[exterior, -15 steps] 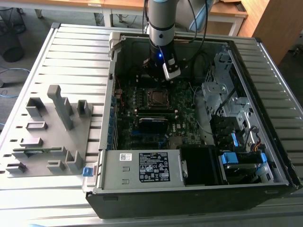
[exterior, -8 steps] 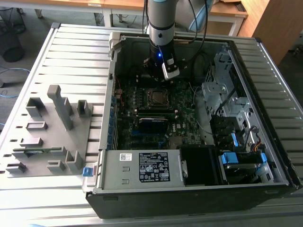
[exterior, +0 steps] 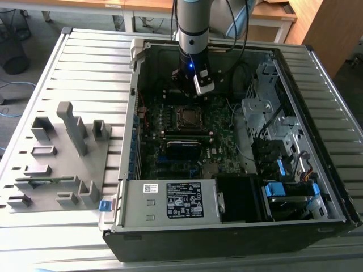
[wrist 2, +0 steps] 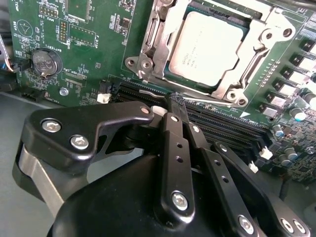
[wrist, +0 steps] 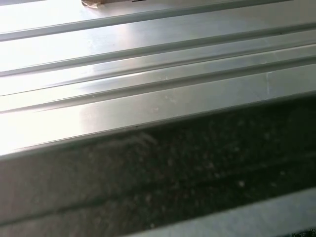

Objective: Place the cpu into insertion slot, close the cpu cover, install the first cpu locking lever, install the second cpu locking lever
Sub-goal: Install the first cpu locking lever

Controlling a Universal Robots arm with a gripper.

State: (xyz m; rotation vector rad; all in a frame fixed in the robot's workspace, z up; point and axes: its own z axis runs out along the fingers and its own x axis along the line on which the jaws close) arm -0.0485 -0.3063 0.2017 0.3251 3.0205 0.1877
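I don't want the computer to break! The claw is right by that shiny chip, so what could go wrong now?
1. The black claw, shut, sits at a thin silver wire lever. It might slip off and scrape the long black slots beside it.
2. The lever could spring up, loosening the silver metal frame over the square silver-grey chip.

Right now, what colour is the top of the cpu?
Dull silver-grey; the cpu shows best in the second wrist view.
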